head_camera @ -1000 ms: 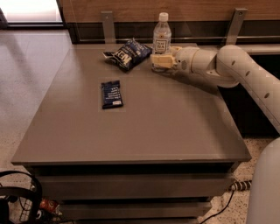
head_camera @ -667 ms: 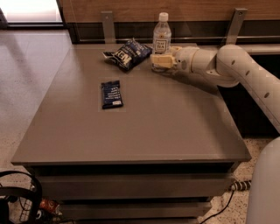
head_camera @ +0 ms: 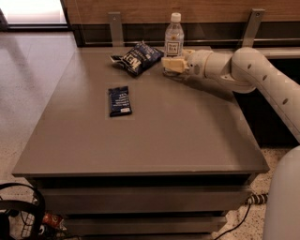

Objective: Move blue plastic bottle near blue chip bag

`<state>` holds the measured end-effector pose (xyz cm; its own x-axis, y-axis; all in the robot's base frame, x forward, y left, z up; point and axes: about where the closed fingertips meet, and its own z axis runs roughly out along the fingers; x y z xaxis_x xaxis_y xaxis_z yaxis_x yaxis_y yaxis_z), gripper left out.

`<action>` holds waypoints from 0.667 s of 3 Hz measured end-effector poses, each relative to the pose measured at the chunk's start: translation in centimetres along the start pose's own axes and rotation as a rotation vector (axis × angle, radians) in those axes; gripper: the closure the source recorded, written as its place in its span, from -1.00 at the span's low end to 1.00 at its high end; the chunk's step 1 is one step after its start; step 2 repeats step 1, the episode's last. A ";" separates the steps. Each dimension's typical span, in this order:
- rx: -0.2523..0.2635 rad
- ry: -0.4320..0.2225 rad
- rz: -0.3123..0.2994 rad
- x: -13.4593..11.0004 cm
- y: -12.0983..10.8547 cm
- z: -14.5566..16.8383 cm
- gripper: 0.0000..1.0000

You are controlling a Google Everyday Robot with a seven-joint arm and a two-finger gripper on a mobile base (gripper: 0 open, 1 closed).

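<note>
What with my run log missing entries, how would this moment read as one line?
claw: at base of blue plastic bottle | bottle: upright, right of blue chip bag

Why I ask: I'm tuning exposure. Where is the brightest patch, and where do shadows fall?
Camera view: the brightest patch is the washed-out strip at top left; the table is dimly, evenly lit; a soft shadow lies under the arm, just right of the gripper at the base of the bottle; below the tabletop it is dark.
</note>
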<state>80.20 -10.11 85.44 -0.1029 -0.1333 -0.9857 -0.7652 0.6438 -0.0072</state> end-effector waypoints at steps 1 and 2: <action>0.000 0.000 0.000 0.0 0.0 0.0 -0.89; 0.000 0.000 0.000 0.0 0.0 0.0 -0.89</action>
